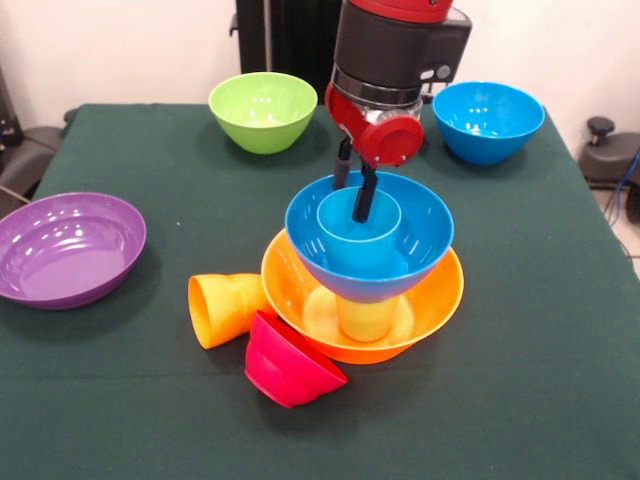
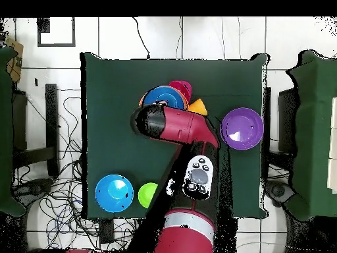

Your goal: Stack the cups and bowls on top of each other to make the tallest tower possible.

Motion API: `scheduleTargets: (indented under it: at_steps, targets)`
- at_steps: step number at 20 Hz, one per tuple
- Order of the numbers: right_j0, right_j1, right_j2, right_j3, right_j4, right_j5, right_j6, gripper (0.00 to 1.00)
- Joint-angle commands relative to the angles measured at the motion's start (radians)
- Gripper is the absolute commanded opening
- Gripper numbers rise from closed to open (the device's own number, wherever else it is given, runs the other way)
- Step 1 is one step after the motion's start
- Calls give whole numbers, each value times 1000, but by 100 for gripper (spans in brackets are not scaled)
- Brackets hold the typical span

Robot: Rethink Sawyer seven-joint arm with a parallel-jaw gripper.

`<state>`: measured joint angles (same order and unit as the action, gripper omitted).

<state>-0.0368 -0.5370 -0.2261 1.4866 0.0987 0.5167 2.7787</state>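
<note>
Front view shows our pincer (image 1: 356,190) open astride the blue cup's (image 1: 359,233) rim inside the blue bowl (image 1: 369,240) atop the tower (image 1: 362,285).

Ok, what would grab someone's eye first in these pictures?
The tower at mid-table: a big glossy yellow-orange bowl holding a yellowish cup, with a blue plastic bowl on it and a small blue cup inside. The red-and-black arm's gripper straddles that cup's far wall. An orange tumbler and a small red bowl lie tipped beside the base.
</note>
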Motion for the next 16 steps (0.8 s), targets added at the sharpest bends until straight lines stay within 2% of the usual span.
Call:
scheduleTargets:
  at_steps: [1, 9, 16]
  targets:
    - [19, 2, 65, 45, -3, 64, 35, 100]
    - [35, -72, 53, 48, 3, 181, 33, 100]
    - [17, -122, 59, 30, 7, 276, 12, 100]
